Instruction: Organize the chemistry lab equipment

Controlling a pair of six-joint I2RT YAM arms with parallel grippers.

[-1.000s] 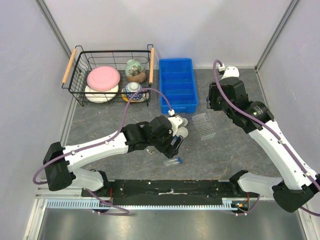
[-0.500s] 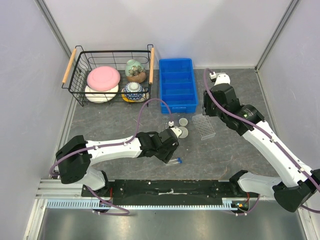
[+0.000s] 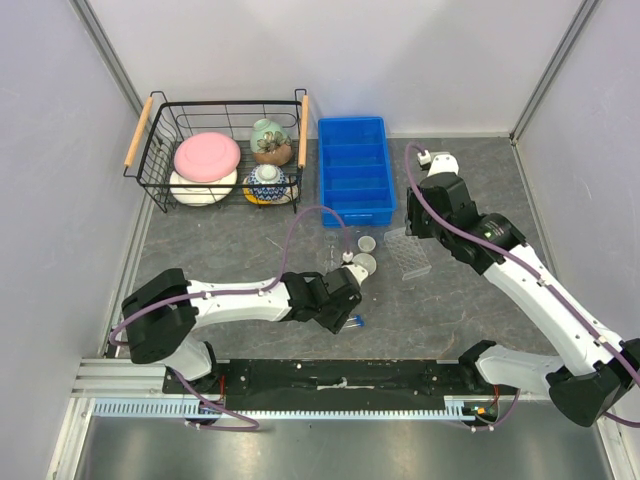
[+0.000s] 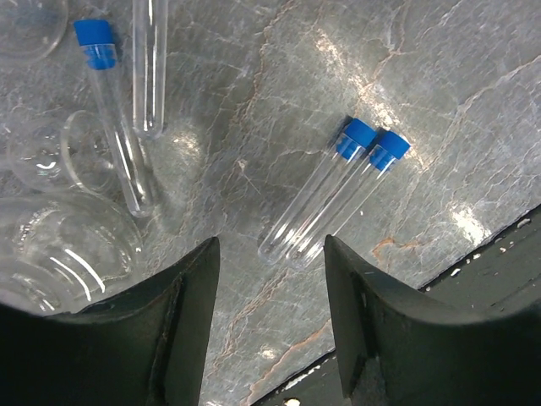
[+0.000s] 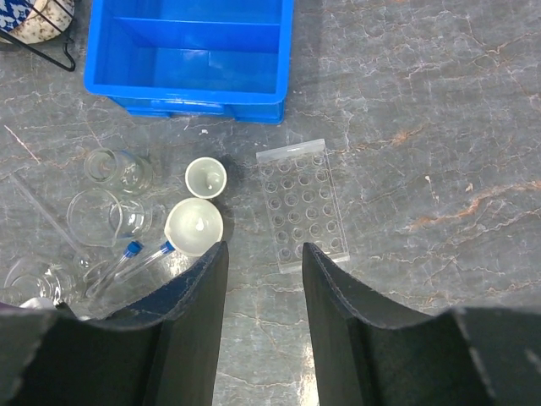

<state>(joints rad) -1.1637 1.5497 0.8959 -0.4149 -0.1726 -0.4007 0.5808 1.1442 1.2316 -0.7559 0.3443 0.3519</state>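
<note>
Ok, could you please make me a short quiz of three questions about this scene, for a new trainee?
1. True or false: the two blue-capped tubes seen between the fingers in the left wrist view lie side by side, with their caps at the same end.
2. How many white dishes stand in front of the blue bin?
3. The clear rack is: A) inside the bin; B) on the table, empty; C) full of tubes.
Key: 1 true; 2 two; 3 B.
</note>
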